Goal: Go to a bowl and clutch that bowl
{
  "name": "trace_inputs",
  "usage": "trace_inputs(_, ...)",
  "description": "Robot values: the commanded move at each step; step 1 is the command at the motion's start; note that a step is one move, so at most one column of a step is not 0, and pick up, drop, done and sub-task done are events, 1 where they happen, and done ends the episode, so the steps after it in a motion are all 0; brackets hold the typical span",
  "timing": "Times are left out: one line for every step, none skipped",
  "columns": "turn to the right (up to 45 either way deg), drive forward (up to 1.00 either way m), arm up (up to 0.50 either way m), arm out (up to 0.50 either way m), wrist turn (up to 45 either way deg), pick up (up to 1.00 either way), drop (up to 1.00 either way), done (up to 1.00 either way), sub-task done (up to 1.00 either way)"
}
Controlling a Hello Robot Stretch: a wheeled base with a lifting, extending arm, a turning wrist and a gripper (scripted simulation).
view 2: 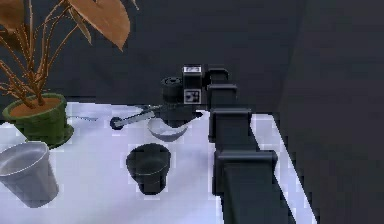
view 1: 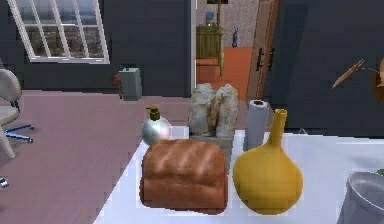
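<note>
A pale grey bowl [view 2: 168, 127] stands on the white table [view 2: 100, 195] in the arm side view, just left of the arm's dark bar [view 2: 238, 160]. The gripper [view 2: 140, 116] has its dark body above the bowl's rim, beside two white marked squares [view 2: 191, 83]. Its thin fingers [view 2: 120, 122] run out to the left across the tabletop. The bowl lies right at the gripper, so I cannot tell whether it holds anything, or whether it touches the bowl.
Near the bowl stand a black cup [view 2: 150, 166], a grey pot [view 2: 25, 172] and a plant in a green pot [view 2: 40, 117]. The forward view has a bread loaf [view 1: 185, 173], a yellow vase [view 1: 268, 176], a silver soap dispenser [view 1: 155, 128] and a paper roll [view 1: 258, 124] on the table [view 1: 320, 160].
</note>
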Motion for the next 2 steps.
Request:
trace_inputs(0.0,0.00,0.00,0.00,24.0,0.00,0.00,0.00,0.00)
trace_inputs(0.0,0.00,-0.08,0.00,0.0,0.00,0.00,0.00,0.00)
